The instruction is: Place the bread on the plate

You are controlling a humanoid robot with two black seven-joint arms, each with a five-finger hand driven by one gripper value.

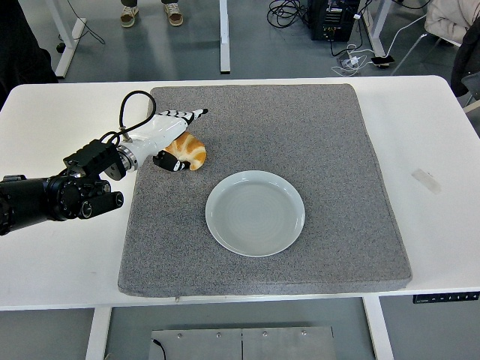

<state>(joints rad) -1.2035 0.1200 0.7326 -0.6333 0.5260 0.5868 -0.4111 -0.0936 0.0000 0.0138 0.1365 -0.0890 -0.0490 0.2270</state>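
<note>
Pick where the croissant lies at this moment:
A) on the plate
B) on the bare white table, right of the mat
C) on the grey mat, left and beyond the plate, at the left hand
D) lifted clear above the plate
C: the croissant sits on the grey mat under the left hand, and the plate holds nothing.

Black arm [45, 199], looped cable [129, 109], white black-tipped robot hand [166, 133]

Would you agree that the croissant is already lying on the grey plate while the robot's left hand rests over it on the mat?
Not quite. The head view shows the croissant lying on the grey mat, up and left of the plate, which holds nothing. The left hand does rest over it.
</note>
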